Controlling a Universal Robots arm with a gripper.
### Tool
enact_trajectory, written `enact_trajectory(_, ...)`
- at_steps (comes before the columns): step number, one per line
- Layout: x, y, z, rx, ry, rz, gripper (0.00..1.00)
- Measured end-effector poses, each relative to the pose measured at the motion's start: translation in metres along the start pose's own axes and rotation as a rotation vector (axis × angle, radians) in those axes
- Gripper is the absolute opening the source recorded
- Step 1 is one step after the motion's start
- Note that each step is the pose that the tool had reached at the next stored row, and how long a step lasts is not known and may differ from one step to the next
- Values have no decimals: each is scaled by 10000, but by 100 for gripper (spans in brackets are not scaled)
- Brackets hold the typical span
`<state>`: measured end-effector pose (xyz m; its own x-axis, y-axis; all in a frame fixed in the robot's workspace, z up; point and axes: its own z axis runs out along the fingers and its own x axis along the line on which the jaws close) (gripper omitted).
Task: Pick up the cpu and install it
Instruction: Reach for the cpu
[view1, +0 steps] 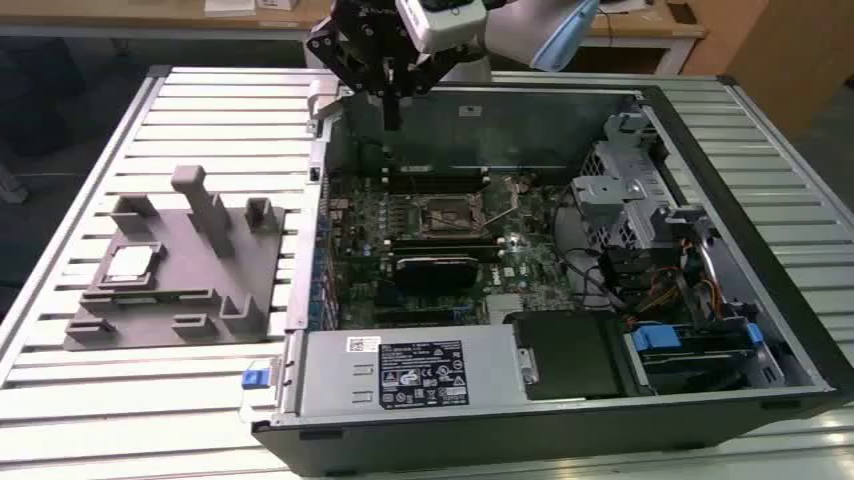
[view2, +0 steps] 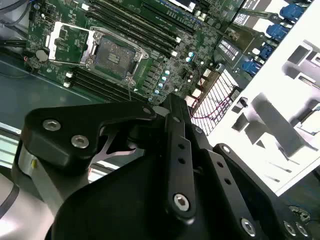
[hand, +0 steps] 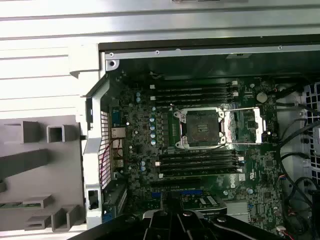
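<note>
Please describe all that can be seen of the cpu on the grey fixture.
The cpu is a small, thin, square chip with a pale silver-grey top that looks like metal. It lies flat in a recess of the grey fixture, which stands on the slatted table at the exterior view's left of the open computer case. Only the fixture touches it. The pincer hangs well apart from it, above the case's far wall.

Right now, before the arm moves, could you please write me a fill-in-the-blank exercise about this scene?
1. The cpu lies on the grey fixture, to the exterior view's ____ of the case.
2. The socket is open and ____: no chip sits in it.
3. The gripper hangs over the case's far edge and holds ____.

Missing words: left; empty; nothing.
</note>
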<state>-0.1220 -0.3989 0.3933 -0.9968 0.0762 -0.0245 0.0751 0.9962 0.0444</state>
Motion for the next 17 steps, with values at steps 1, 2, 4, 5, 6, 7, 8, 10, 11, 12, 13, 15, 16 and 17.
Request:
enact_trajectory(1, 0, 0, 0, 0, 0, 0, 11)
enact_trajectory(2, 0, 0, 0, 1, 0, 0, 11)
enact_trajectory(4, 0, 0, 0, 0, 0, 0, 11)
enact_trajectory(5, 0, 0, 0, 0, 1, 0, 11)
enact_trajectory(6, 0, 0, 0, 0, 0, 0, 11)
enact_trajectory(7, 0, 0, 0, 0, 0, 0, 11)
enact_trajectory(8, 0, 0, 0, 0, 0, 0, 11)
enact_trajectory(10, 0, 0, 0, 0, 0, 0, 11)
enact_trajectory(11, 3, 0, 0, 0, 0, 1, 11)
enact_trajectory(12, 10, -1, -1, 1, 0, 1, 11)
enact_trajectory(13, 18, -1, -1, 1, 0, 0, 11)
enact_trajectory(15, 37, -3, -2, 1, 1, 0, 11)
enact_trajectory(16, 46, -3, -1, 0, 0, 0, 11)
enact_trajectory(17, 54, -4, -1, 0, 0, 0, 11)
